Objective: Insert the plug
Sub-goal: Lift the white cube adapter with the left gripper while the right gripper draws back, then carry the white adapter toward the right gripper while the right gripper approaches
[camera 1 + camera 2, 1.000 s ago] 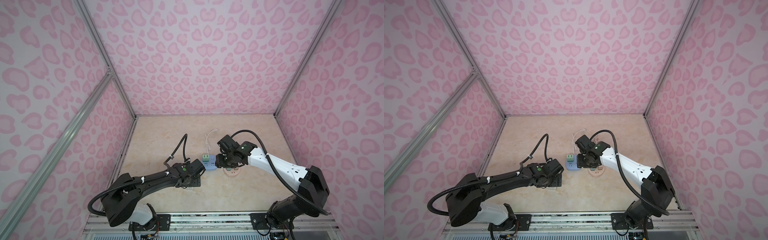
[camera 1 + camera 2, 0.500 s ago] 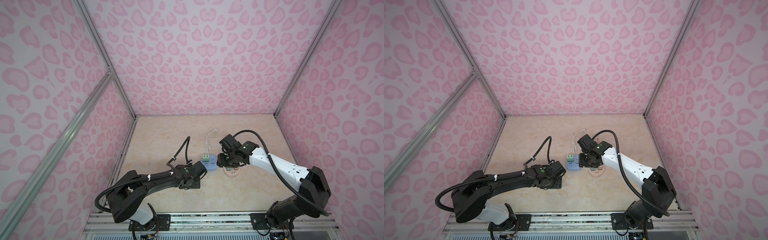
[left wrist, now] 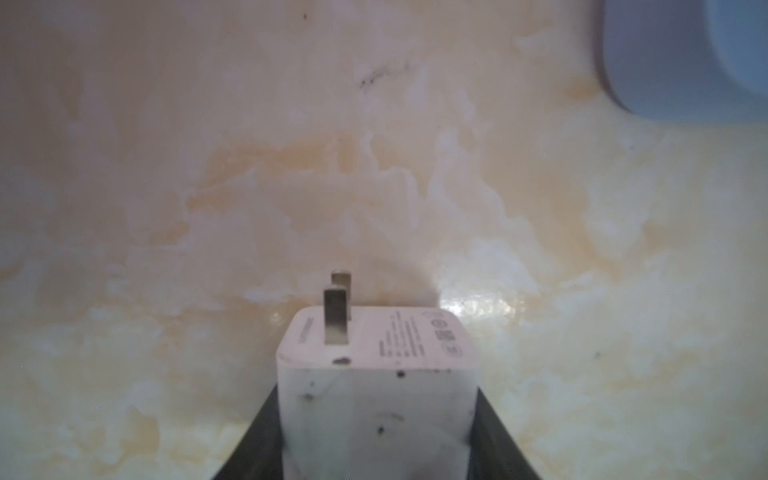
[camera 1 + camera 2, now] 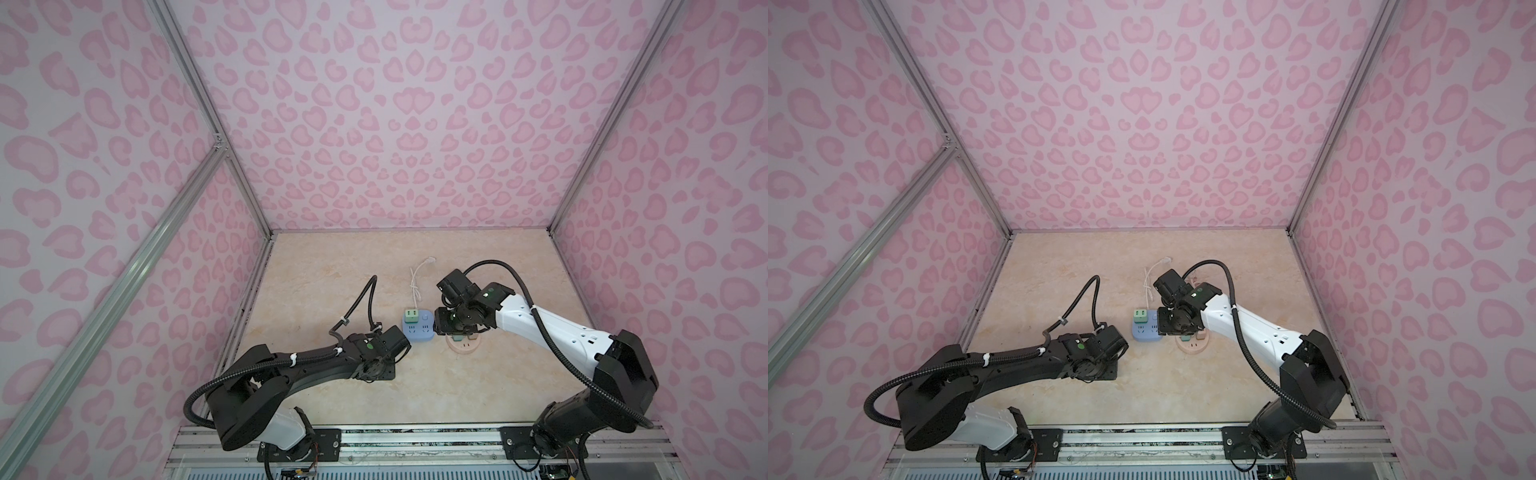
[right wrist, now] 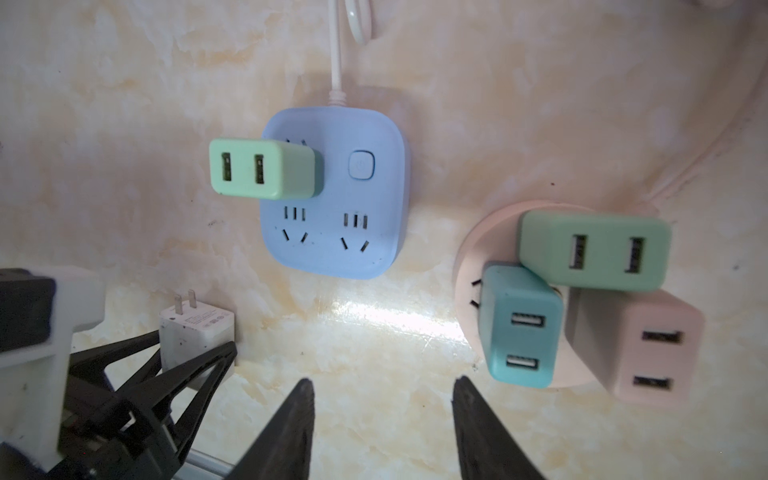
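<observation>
The white plug (image 3: 376, 374) is a small cube charger with two metal prongs, lying low over the marble table. My left gripper (image 3: 376, 388) is shut on it, one black finger against each side. In the right wrist view the plug (image 5: 195, 328) points its prongs up the picture, a short gap away from the blue power strip. The strip (image 4: 417, 330) carries a light green charger (image 5: 262, 174) and two free sockets. My right gripper (image 5: 383, 380) hangs open and empty between the strip and a round pink socket (image 5: 490, 232).
The pink socket (image 4: 463, 345) holds a green charger (image 5: 594, 249), a teal charger (image 5: 519, 328) and a pink charger (image 5: 640, 345). A white cable (image 4: 414, 282) runs from the strip toward the back. Pink patterned walls close in the table on three sides.
My left jaws have closed in onto the white plug and the left wrist has crept away from the strip. The right jaws have narrowed a little; the right arm has barely moved.
</observation>
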### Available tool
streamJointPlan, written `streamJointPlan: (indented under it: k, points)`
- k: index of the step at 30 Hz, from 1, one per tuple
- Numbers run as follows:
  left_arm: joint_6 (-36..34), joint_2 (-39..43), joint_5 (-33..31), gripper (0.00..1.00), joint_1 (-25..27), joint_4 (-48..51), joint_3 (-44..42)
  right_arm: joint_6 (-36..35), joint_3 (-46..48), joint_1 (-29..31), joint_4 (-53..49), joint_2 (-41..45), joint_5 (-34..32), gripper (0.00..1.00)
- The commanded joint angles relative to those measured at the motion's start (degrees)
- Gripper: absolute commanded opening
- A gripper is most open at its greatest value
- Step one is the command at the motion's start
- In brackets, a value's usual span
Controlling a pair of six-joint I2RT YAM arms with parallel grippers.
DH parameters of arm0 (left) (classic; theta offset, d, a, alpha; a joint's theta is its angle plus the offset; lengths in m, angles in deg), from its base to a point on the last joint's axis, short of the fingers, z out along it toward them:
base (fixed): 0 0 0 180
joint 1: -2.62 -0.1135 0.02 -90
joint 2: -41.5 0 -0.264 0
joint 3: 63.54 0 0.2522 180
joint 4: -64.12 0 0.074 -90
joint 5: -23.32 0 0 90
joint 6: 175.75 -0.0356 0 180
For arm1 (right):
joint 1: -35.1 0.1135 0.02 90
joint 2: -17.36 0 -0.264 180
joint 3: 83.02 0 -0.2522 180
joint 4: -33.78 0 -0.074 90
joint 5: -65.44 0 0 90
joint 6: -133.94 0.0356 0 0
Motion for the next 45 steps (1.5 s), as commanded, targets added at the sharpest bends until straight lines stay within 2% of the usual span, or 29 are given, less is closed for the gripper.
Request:
streamJointPlan:
  k: [1, 7, 11, 13, 16, 19, 23, 29, 33, 35, 40, 43, 45]
  points:
    - [-2.82, 5.83, -2.12, 0.03, -0.05, -2.84, -2.04, -1.53, 2.05, 0.15, 2.81, 1.84, -1.47, 0.50]
    - [-7.86, 30.04, 0.18, 0.03, 0.53, -15.39, -11.95, -2.72, 8.72, 0.52, 13.62, 9.32, -0.61, 0.49]
    - [-10.24, 47.20, 3.42, 0.03, 0.68, -20.68, -17.35, -2.86, 13.48, 1.49, 19.81, 15.60, -4.24, 0.47]
    - [-10.29, 55.81, 3.93, 0.03, 0.63, -20.36, -18.62, -3.95, 15.47, 2.62, 22.11, 18.56, -7.01, 0.46]
    - [-11.05, 62.15, 3.61, 0.04, 0.65, -13.99, -15.84, -5.60, 16.31, 3.80, 22.74, 20.80, -9.75, 0.45]
    - [-12.09, 64.15, 5.59, 0.04, 0.63, -9.62, -12.57, -6.82, 15.47, 4.36, 21.46, 21.11, -10.85, 0.45]
    - [-13.84, 64.81, 10.31, 0.04, 0.63, -9.19, -10.75, -8.42, 14.86, 6.23, 22.21, 21.63, -12.98, 0.45]
    - [-15.93, 61.12, 16.14, 0.04, 0.63, -10.38, -9.65, -9.43, 14.07, 7.43, 23.99, 20.79, -11.22, 0.44]
    - [-16.03, 58.00, 18.26, 0.04, 0.63, -12.63, -10.04, -9.34, 11.53, 7.49, 20.62, 19.01, -10.84, 0.44]
    - [-14.22, 57.18, 13.15, 0.04, 0.63, -11.62, -9.38, -8.78, 10.83, 7.63, 19.69, 18.80, -10.01, 0.44]
    - [-2.40, 56.72, -8.25, 0.03, -0.22, -6.55, -4.47, -6.18, 13.13, 8.66, 22.21, 22.01, -10.64, 0.47]
    - [2.74, 52.06, -11.46, 0.03, -1.26, -3.80, 1.82, -6.66, 15.79, 9.95, 26.82, 23.89, -10.94, 0.53]
    - [5.12, 45.96, -11.78, 0.03, -2.39, 2.34, 9.26, -6.52, 15.59, 10.24, 27.31, 23.59, -11.10, 0.53]
